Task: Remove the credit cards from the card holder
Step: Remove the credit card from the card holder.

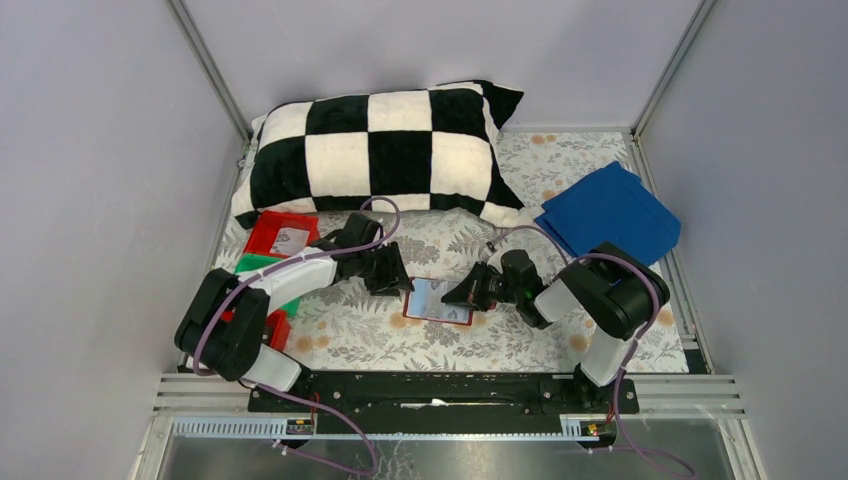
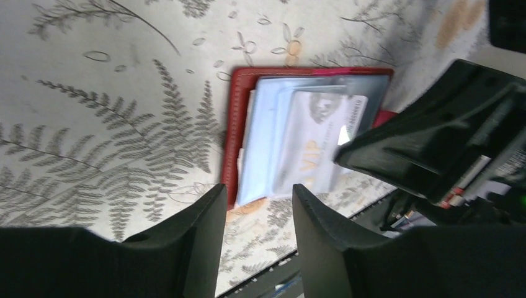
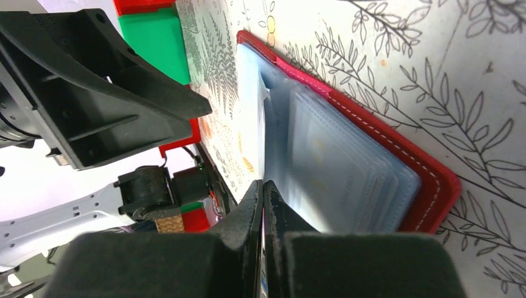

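The red card holder (image 1: pixel 437 301) lies open on the fern-print cloth, its pale blue-grey sleeves up. In the left wrist view (image 2: pixel 234 124) a pale credit card (image 2: pixel 316 146) with gold lettering shows in the sleeves. My left gripper (image 1: pixel 395 275) is open and empty just beyond the holder's left edge, fingers apart (image 2: pixel 259 198). My right gripper (image 1: pixel 462 292) is over the holder's right half. In the right wrist view its jaws (image 3: pixel 262 186) are shut on a thin card-like sliver, seen edge-on, tips touching the sleeves (image 3: pixel 335 167). The right gripper also shows in the left wrist view (image 2: pixel 434 143).
A red tray (image 1: pixel 283 233) and a green tray (image 1: pixel 262 268) stand left, by the left arm. A black-and-white checked pillow (image 1: pixel 385 150) lies at the back. A folded blue cloth (image 1: pixel 608 212) lies back right. The black rail (image 1: pixel 440 390) runs along the near edge.
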Robot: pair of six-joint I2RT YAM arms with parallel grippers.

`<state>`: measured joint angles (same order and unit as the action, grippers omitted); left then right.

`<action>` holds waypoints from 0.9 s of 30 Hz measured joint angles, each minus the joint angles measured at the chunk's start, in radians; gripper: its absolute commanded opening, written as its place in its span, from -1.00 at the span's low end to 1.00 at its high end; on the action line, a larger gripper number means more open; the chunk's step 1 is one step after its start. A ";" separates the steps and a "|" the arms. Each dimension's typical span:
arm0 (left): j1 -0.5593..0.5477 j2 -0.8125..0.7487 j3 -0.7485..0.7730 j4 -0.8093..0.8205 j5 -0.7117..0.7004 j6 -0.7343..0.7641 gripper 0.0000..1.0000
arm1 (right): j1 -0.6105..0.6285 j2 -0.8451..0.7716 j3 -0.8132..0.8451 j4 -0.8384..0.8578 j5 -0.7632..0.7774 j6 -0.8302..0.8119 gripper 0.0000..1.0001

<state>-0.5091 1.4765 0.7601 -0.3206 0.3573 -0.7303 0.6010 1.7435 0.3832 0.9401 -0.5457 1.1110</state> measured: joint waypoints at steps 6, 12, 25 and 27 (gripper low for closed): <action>0.000 -0.005 -0.003 0.055 0.105 -0.026 0.03 | -0.001 0.061 -0.029 0.145 -0.025 0.065 -1.00; 0.000 0.056 -0.010 0.121 0.165 -0.039 0.01 | -0.002 0.060 -0.029 0.148 -0.024 0.068 -1.00; 0.016 0.071 -0.068 0.214 0.233 -0.083 0.02 | -0.039 0.160 -0.108 0.394 -0.050 0.174 -1.00; 0.019 0.071 -0.073 0.221 0.247 -0.088 -0.02 | -0.041 0.169 -0.119 0.423 -0.051 0.190 -1.00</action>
<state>-0.4900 1.5478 0.6872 -0.0998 0.6041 -0.8181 0.5598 1.9125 0.2642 1.3632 -0.5964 1.3014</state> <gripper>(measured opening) 0.513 0.017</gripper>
